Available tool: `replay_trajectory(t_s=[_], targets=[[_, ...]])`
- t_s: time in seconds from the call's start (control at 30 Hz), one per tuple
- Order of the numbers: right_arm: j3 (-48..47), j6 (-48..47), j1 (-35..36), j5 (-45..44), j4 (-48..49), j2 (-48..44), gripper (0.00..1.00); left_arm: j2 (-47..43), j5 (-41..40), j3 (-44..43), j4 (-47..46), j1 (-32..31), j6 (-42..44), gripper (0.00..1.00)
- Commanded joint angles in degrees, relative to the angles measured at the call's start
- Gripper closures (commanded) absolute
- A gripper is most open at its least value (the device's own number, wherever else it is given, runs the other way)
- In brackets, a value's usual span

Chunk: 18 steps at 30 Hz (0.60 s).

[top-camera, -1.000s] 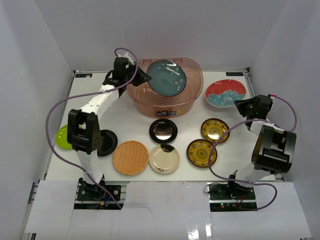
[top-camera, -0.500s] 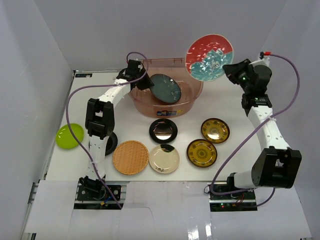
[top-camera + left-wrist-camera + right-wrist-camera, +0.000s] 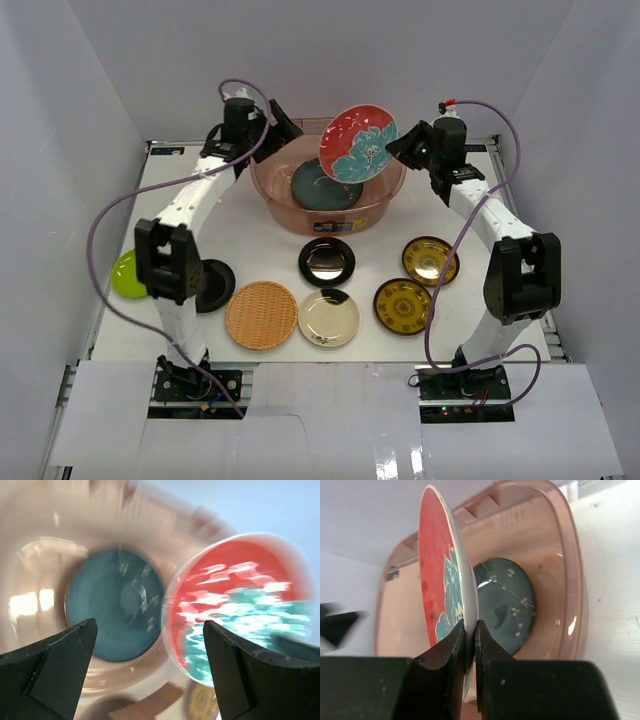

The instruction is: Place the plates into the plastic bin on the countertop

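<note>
The plastic bin point(image 3: 330, 222) stands at the back of the countertop point(image 3: 260, 240). A dark teal plate point(image 3: 318, 190) lies flat inside it. My right gripper point(image 3: 395, 148) is shut on the rim of the red plate with the teal-white design point(image 3: 356, 146), holding it on edge above the bin. The right wrist view shows the fingers point(image 3: 471, 625) pinching that plate point(image 3: 437, 580), with the teal plate point(image 3: 505, 605) below. My left gripper point(image 3: 280, 122) hangs open and empty over the bin's back left rim; its wrist view is blurred, showing the teal plate point(image 3: 115, 611) and red plate point(image 3: 235, 605).
In front of the bin lie a glossy black plate point(image 3: 327, 261), two dark gold-patterned plates point(image 3: 431, 260) point(image 3: 404, 305), a cream plate point(image 3: 328, 317) and a woven tan plate point(image 3: 262, 314). A lime green plate point(image 3: 125, 272) and another black plate point(image 3: 213, 285) lie by the left arm. White walls surround the counter.
The left gripper opened and let go of the teal plate, which now lies flat in the bin, then drew back to the rim. The right arm lifted the red plate and carried it left over the bin.
</note>
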<state>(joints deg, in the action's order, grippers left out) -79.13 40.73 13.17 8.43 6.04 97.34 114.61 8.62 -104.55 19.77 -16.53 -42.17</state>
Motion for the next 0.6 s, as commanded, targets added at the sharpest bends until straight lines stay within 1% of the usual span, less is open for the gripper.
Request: replay_trajectory(t_s=[0.0,0.07,0.1,0.17,0.2,0.23,0.27,0.3,0.33,0.4,0.47,0.5,0.57], targets=[[-7.2,1.6,1.9,0.2,9.3,0.6,0.92,-16.9,-8.2,6.9,-5.4,2.7,0.5,0.02],[-9.3,-0.3,3.1,0.4,6.7,2.7,0.92,-21.5,-10.8,11.5,-5.0,5.5,1.2,0.03],[-12.1,-0.9,4.2,0.5,5.5,5.1,0.92,-27.0,-11.3,17.4,-4.7,6.6,1.2,0.03],[-14.3,-2.2,5.8,0.4,3.4,8.7,0.92,-33.2,-13.2,24.6,-4.2,9.8,1.6,0.03],[-16.1,-2.7,6.3,0.3,2.8,9.9,0.92,-39.7,-14.2,28.6,-4.0,11.0,1.6,0.03],[-17.0,-3.1,6.7,0.1,2.2,11.0,0.92,-42.6,-14.9,36.2,-3.4,14.3,1.6,0.03],[-17.8,-3.5,7.5,-0.2,1.7,13.1,0.92,-45.2,-15.0,39.4,-2.6,16.1,1.6,0.03],[-18.3,-3.7,7.7,-1.0,0.8,14.2,0.92,-49.7,-15.0,42.3,-1.3,19.0,1.7,0.03],[-19.7,-3.8,8.0,-1.0,0.4,15.2,0.92,-51.6,-14.6,47.2,1.7,22.7,1.7,0.04],[-20.7,-3.7,8.5,-0.8,-0.2,18.3,0.92,-55.3,-10.8,51.9,4.0,25.5,3.2,0.04],[-21.8,-3.8,8.6,-1.0,-1.3,20.8,0.92,-59.7,-7.7,55.5,9.2,26.6,4.6,0.06],[-21.8,-4.0,8.6,-1.4,-1.6,21.3,0.92,-61.0,-0.7,56.2,13.0,26.6,5.8,0.07],[-20.3,-4.0,8.6,-1.9,-1.4,21.8,0.92,-64.1,6.3,57.3,17.7,26.6,6.8,0.08]])
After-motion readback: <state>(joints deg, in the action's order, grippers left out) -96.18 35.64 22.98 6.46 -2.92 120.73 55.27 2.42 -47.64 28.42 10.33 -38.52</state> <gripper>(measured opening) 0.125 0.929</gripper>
